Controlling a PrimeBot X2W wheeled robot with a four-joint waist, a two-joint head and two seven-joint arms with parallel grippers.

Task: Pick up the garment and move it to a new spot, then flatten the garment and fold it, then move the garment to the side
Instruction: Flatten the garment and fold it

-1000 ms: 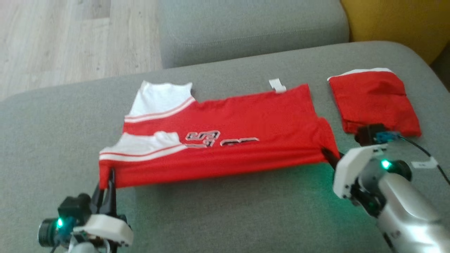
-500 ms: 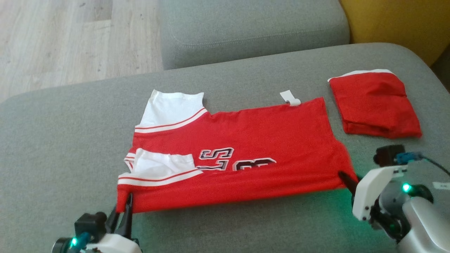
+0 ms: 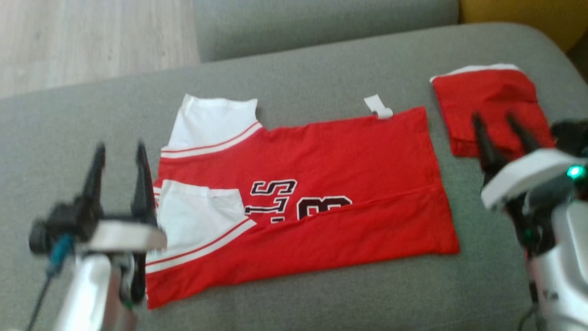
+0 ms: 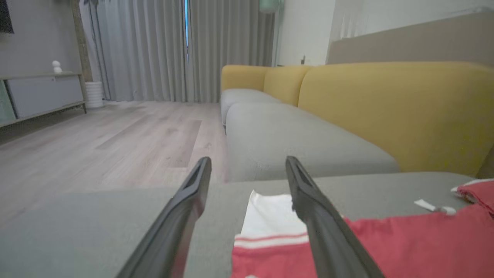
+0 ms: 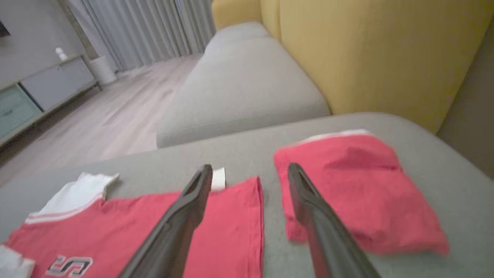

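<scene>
The garment (image 3: 321,184), a red jersey with white sleeves and black lettering, lies flat and folded lengthwise on the grey sofa cushion (image 3: 321,299). My left gripper (image 3: 119,149) stands open just left of its sleeve end, fingers apart and holding nothing. My right gripper (image 3: 494,118) is open too, off the garment's right end and in front of a second, folded red piece. In the left wrist view the left gripper (image 4: 247,160) hovers above the garment's (image 4: 405,247) white sleeve. In the right wrist view the right gripper (image 5: 250,168) straddles the gap beside the garment (image 5: 224,231).
A folded red cloth with a white edge (image 3: 491,96) (image 5: 355,193) lies at the cushion's right. A second grey cushion (image 3: 321,23) lies beyond, with the yellow backrest (image 4: 386,108) on the right. Wooden floor (image 3: 92,41) runs past the far left edge.
Both grippers have let go of the garment's near edge, opened and lifted away. The near edge now rests on the cushion. The head camera has also shifted.
</scene>
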